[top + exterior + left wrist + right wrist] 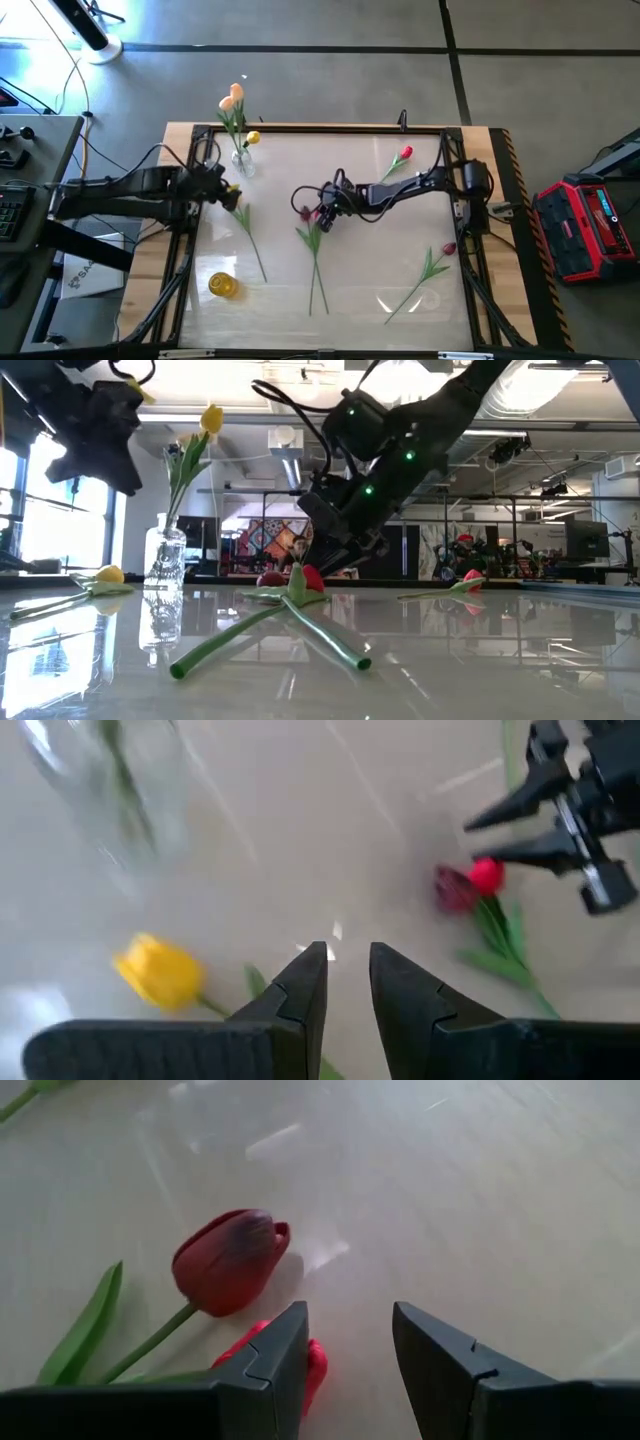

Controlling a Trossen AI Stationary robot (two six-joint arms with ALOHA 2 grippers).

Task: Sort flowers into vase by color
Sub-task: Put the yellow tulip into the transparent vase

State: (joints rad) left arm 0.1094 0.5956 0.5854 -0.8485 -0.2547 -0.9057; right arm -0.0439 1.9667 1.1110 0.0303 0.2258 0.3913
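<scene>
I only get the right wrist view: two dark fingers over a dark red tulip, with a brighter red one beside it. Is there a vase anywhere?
Observer: Yes, a clear glass vase stands on the left arm's side of the table, holding a peach tulip.
Operator: What is the other arm doing?
Observer: The left gripper hangs near that vase, empty, close to a yellow tulip lying flat.
Operator: Any more flowers lying about?
Observer: Two on the right arm's side: a red tulip and a maroon tulip.
</scene>
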